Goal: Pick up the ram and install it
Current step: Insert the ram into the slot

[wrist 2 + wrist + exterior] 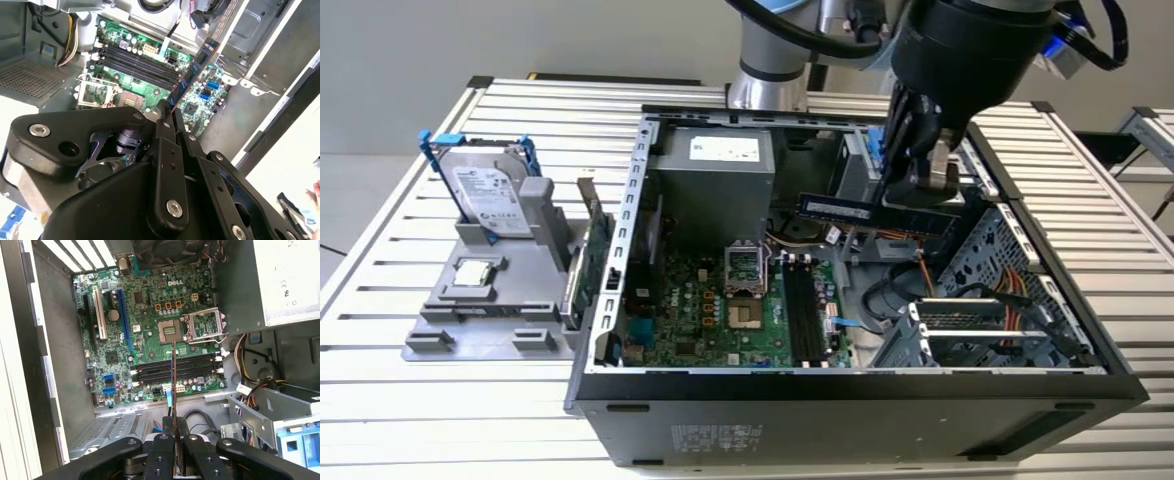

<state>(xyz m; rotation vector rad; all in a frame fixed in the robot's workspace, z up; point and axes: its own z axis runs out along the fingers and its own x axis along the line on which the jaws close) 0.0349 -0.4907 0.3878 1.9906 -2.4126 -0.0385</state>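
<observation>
My gripper (923,192) is closed on the ram (874,212), pinching the stick near its middle. One half of it reaches out level toward the power supply (714,175), flat face upright and long edge down. I hold it inside the open computer case (854,388), high in the air and well clear of the motherboard (707,310). The hard drive (487,195) in its blue frame stands apart on the grey holder outside the case. In the first wrist view the ram (173,385) shows edge-on as a thin line running out from between my fingers (162,455), passing over the black memory slots (150,371) beside the processor socket (205,325). In the second wrist view it also cuts across those slots (135,62) rather than lying along them. So I judge the pick-up done and the carry to the board in hand, with the install not yet begun. Seating it, as I read it, calls for a wrist turn until the stick runs parallel to a slot. The stick's lower edge then has to sit exactly over that slot's groove, and the descent must be straight and gentle. A tilt could jam one corner or strain the board.
</observation>
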